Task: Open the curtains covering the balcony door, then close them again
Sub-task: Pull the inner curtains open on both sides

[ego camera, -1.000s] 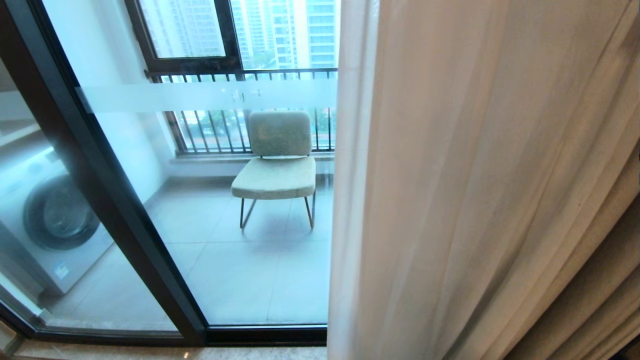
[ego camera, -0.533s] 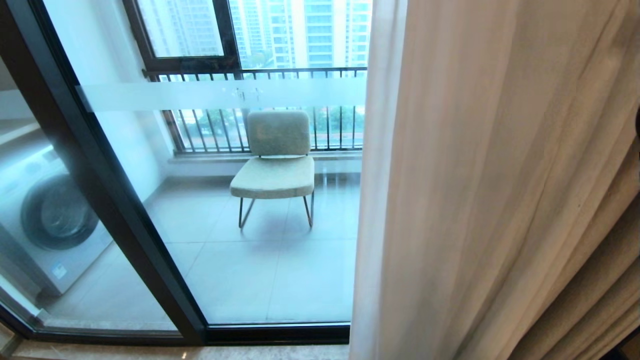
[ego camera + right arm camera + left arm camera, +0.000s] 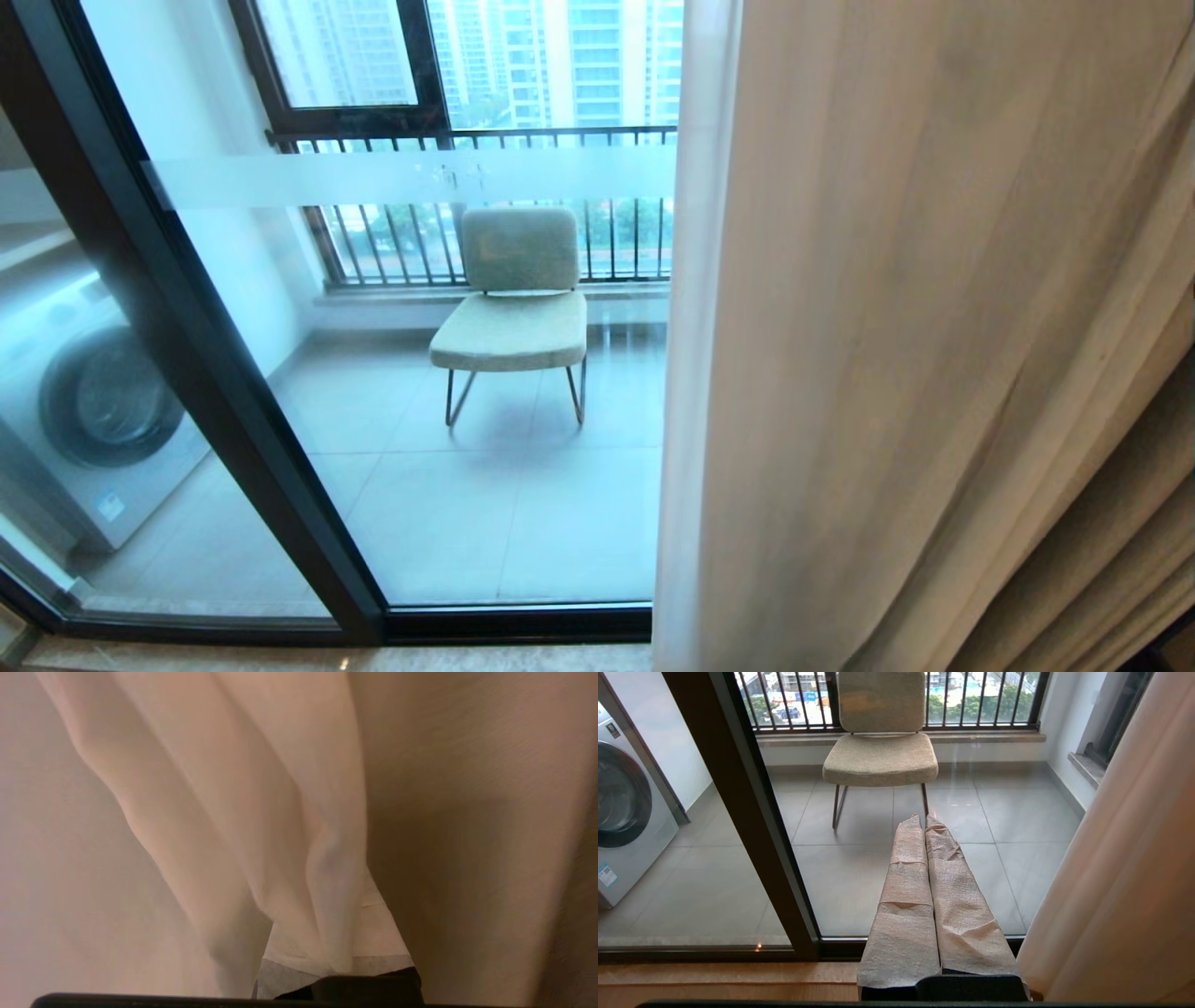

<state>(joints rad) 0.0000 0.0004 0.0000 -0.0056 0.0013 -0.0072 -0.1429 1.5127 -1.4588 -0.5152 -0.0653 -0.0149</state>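
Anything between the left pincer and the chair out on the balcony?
Only the balcony door glass and bare floor tiles. In the left wrist view the shut left pincer points at the chair.

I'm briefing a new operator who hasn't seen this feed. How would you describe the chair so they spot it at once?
Look through the glass balcony door, past its frosted white band, onto the tiled balcony floor. The chair stands alone there with its back to the black-barred railing. Unlike the washing machine further left, it is padded, grey-green, on thin metal legs.

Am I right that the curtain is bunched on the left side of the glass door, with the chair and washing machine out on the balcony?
Not quite: the curtain hangs on the right side of the glass door, as the head view shows. The chair and washing machine are indeed out on the balcony.
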